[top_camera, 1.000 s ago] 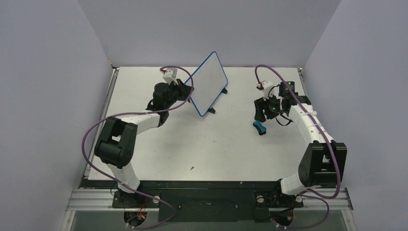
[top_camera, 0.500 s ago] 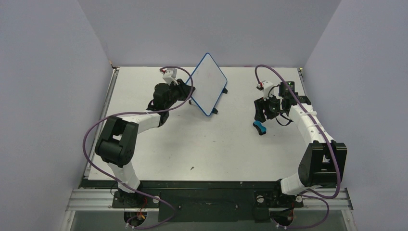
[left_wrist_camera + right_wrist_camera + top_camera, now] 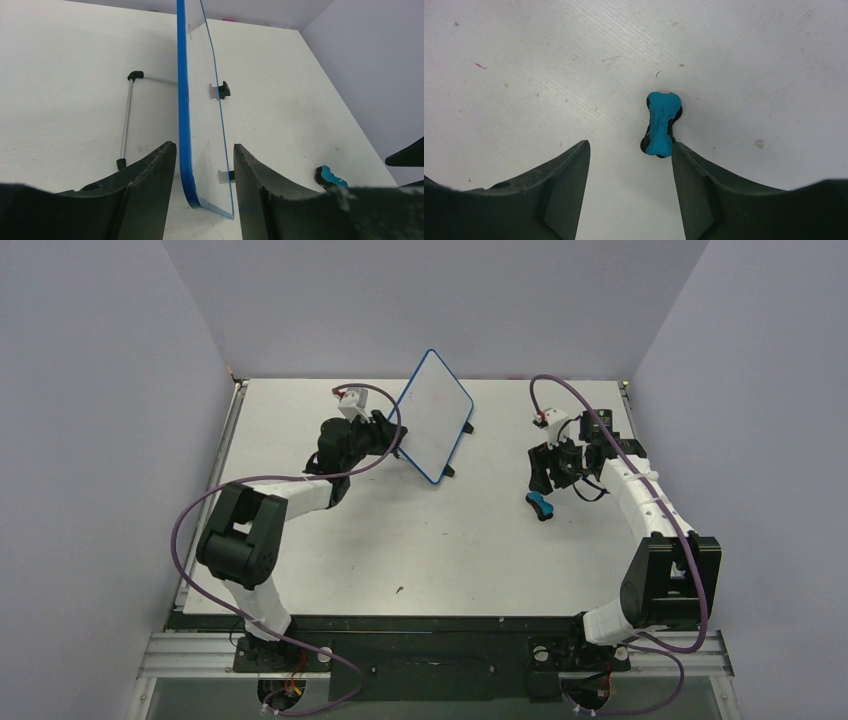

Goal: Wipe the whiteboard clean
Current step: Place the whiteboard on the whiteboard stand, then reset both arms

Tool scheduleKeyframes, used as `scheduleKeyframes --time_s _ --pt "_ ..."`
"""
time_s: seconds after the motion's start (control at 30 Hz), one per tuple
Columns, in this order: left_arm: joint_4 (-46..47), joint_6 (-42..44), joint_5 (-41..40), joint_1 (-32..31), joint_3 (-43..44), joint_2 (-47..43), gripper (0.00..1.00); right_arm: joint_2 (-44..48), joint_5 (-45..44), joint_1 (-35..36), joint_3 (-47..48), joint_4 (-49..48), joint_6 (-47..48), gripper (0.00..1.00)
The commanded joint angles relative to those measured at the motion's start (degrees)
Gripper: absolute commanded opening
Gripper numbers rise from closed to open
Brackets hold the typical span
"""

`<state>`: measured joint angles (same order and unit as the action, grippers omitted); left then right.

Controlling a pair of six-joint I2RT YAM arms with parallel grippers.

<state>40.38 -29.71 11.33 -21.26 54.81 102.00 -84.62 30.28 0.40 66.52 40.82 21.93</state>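
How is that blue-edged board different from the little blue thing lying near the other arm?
Size: the whiteboard is far larger than the eraser.
Pose: the whiteboard leans upright on a wire stand; the eraser lies flat on the table.
Position: the whiteboard's edge sits between the open fingers of the left gripper; the eraser lies under the right gripper, not gripped.
Both show blue.

One whiteboard [image 3: 432,416], one wire easel [image 3: 126,122], one blue eraser [image 3: 662,124], two arms [image 3: 290,490] [image 3: 640,500]

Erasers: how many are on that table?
1. The blue eraser lies on the table right of centre, near the right tool; the whiteboard could hide another.
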Motion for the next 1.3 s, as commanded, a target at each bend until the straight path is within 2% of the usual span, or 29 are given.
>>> scheduleKeyframes --time_s 0.0,0.27,0.5,0.63,0.77,0.83,0.9,0.93,0.97,1.0,1.03,1.07,1.1,1.17,1.23,1.27 --pt "0.1 2.2 -0.8 0.9 1.2 -6.2 0.45 0.8 0.6 -0.2 0.0 -0.7 0.8 0.57" --pt "-5.7 4.6 -1.9 2.7 0.8 -14.5 0.51 1.4 0.0 -0.2 0.0 -0.9 0.9 0.57" --pt "-13.3 5.3 -1.2 6.0 -2.4 -26.2 0.54 3.3 -1.4 -0.2 -0.7 -1.6 1.1 0.57" --pt "-18.9 3.2 -0.2 10.6 -5.1 -34.9 0.56 6.0 -1.8 -0.2 -1.5 -2.3 1.6 0.57" --pt "-25.7 -2.1 7.2 18.0 -6.5 -41.9 0.59 11.7 -2.0 -2.8 -4.2 -4.3 2.2 0.57" --pt "-30.0 -4.0 11.1 21.8 -6.2 -44.3 0.61 15.9 -1.9 -4.6 -6.0 -6.4 2.0 0.57" --pt "-34.2 -4.7 12.3 24.3 -6.5 -46.9 0.68 20.7 -1.4 -7.1 -8.1 -9.2 1.5 0.58" --pt "-36.4 -5.4 11.4 24.6 -6.9 -49.2 0.80 24.1 -0.9 -9.4 -9.0 -11.4 1.5 0.60" --pt "-36.8 -5.7 10.8 24.7 -8.6 -50.4 0.85 25.9 0.2 -10.6 -10.9 -12.6 1.5 0.62" --pt "-37.1 -5.7 10.1 24.7 -9.5 -53.1 0.91 29.2 1.1 -13.0 -11.8 -15.1 1.2 0.69" --pt "-37.3 -5.3 9.8 24.5 -11.3 -54.4 0.94 30.9 1.5 -14.1 -13.7 -16.2 0.1 0.76" --pt "-39.2 -3.4 9.0 24.1 -11.8 -56.4 0.95 33.5 2.3 -16.3 -14.6 -18.3 -0.9 0.91" --pt "-41.3 -2.0 8.1 22.9 -11.9 -57.3 0.96 34.4 2.7 -18.1 -16.1 -19.3 -4.3 0.98" --pt "-47.4 2.8 4.6 19.6 -10.8 -59.4 0.96 35.5 7.0 -20.4 -17.1 -20.1 -7.9 1.00" --pt "-53.3 8.6 -1.5 15.3 -9.3 -61.7 0.96 33.6 11.2 -21.0 -16.1 -15.5 -8.6 1.00" --pt "-56.8 12.4 -7.5 13.8 -8.9 -63.6 0.96 33.0 12.5 -21.0 -15.7 -14.7 -8.9 1.00"
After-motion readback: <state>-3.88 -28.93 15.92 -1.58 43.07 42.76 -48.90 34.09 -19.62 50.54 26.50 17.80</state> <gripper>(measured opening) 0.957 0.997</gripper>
